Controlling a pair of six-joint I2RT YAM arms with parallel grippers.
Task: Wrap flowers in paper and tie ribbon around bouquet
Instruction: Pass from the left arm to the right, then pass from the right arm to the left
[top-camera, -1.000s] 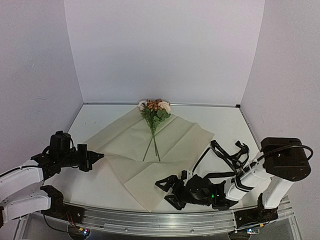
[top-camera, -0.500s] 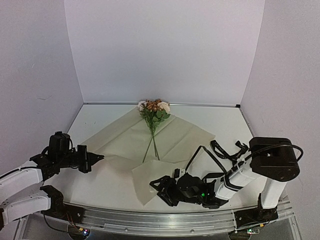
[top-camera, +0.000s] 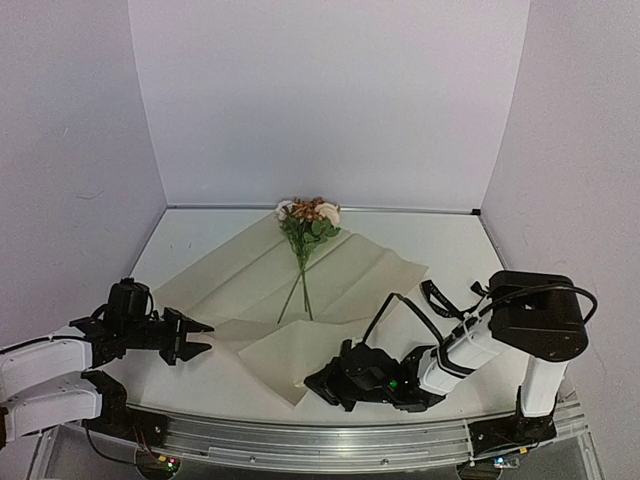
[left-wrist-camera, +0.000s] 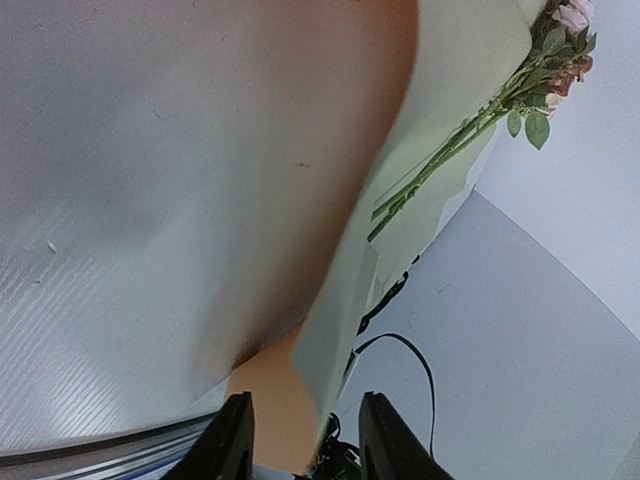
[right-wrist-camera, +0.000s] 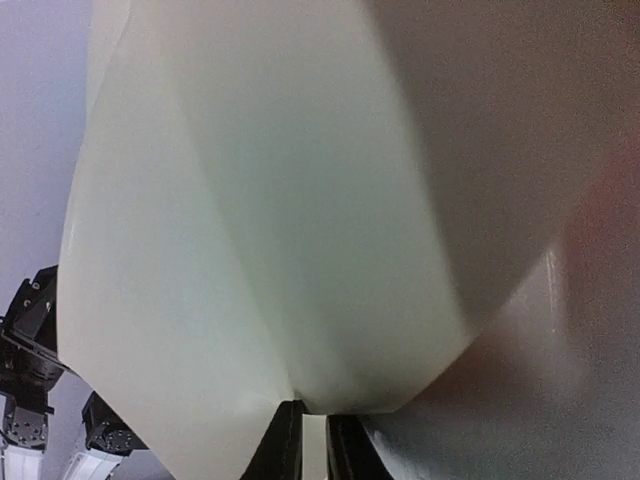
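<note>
Flowers (top-camera: 308, 235) lie on open paper (top-camera: 350, 270), unwrapped. Right end effector (top-camera: 315, 384) pinches its near corner; left end effector (top-camera: 203, 338) part-open at left corner. Wrapping, tying left.

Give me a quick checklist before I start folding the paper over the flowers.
1. Right gripper pinching the near corner of the paper: ok.
2. Left gripper closed on the paper's left edge: not ok, the jaws stand open with the edge just at them.
3. Flowers lying on the paper, stems pointing toward the arms: ok.
4. Blooms at the paper's far corner, uncovered: ok.
</note>
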